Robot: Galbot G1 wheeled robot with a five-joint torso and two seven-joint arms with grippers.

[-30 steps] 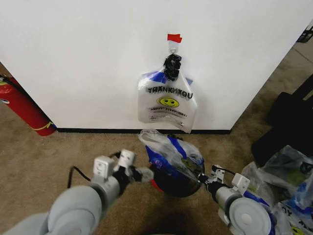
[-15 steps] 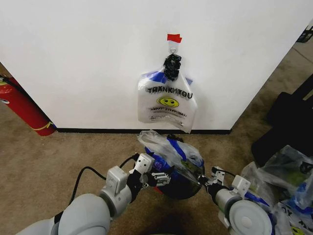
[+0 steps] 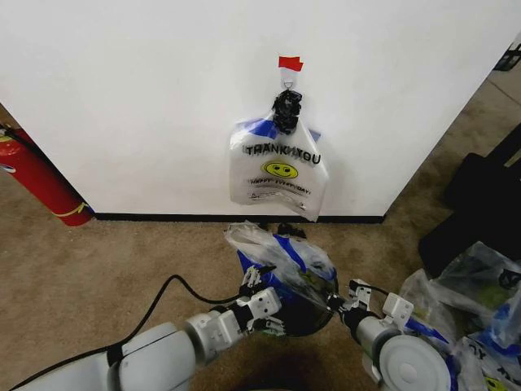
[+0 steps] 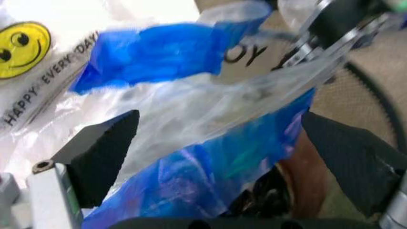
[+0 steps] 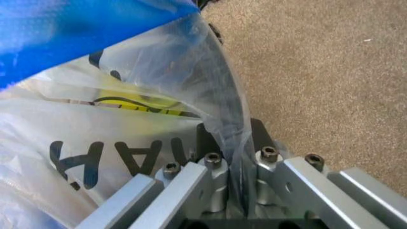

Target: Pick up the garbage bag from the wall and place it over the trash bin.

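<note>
Right gripper (image 5: 237, 191) jaws pinch the garbage bag (image 3: 281, 257) edge; left gripper (image 4: 219, 152) jaws spread wide, bag between them, above the trash bin (image 3: 305, 314).

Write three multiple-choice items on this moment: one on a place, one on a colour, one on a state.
1. Where does the garbage bag held by the grippers lie?
A. over the trash bin
B. flat on the carpet by the fire extinguisher
C. on the wall hook

2. What colour is the tape strip above the hook on the wall?
A. green
B. red
C. yellow

3. How is the right gripper?
A. wide open, away from the bag
B. shut on nothing
C. shut on the garbage bag

Answers: 1 A, the bag drapes over the bin's dark opening; 2 B, the strip is red; 3 C, its fingers pinch a fold of plastic, while the left gripper is open around the bag.
</note>
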